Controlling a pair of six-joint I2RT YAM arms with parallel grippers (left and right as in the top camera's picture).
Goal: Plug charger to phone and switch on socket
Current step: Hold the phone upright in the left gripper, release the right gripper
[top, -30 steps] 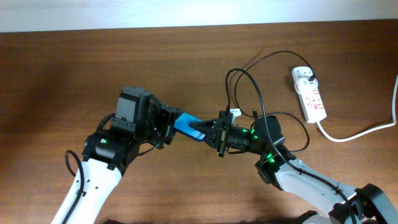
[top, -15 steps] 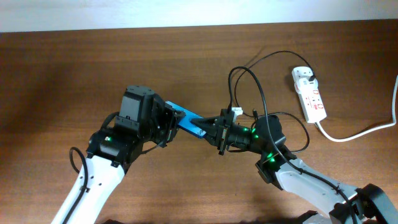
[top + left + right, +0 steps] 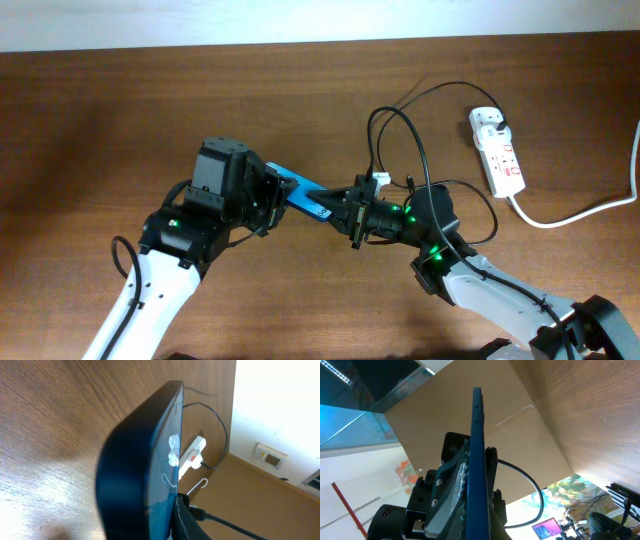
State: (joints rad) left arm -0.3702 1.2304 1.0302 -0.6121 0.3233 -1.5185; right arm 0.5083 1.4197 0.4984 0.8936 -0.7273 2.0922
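The phone [image 3: 303, 197], with its blue back, is held off the table between both arms. My left gripper [image 3: 268, 196] is shut on its upper-left end. My right gripper [image 3: 340, 212] is closed around its lower-right end. Both wrist views show the phone edge-on [image 3: 150, 470] [image 3: 477, 460]. The charger's black cable [image 3: 452, 85] loops from the white adapter on the socket [image 3: 503, 160] toward the right gripper. A black plug with a cable [image 3: 199, 512] shows beside the phone. I cannot tell whether it sits in the phone's port. The socket also shows in the left wrist view [image 3: 192, 454].
The socket's thick white cord [image 3: 580, 212] runs off the right edge. The black cable forms raised loops [image 3: 372, 135] just behind the right gripper. The table's far edge meets a light wall.
The left gripper and the phone shifted slightly right and toward the back, closer to the right gripper. The right arm barely moved. Nothing differs over the last half second.
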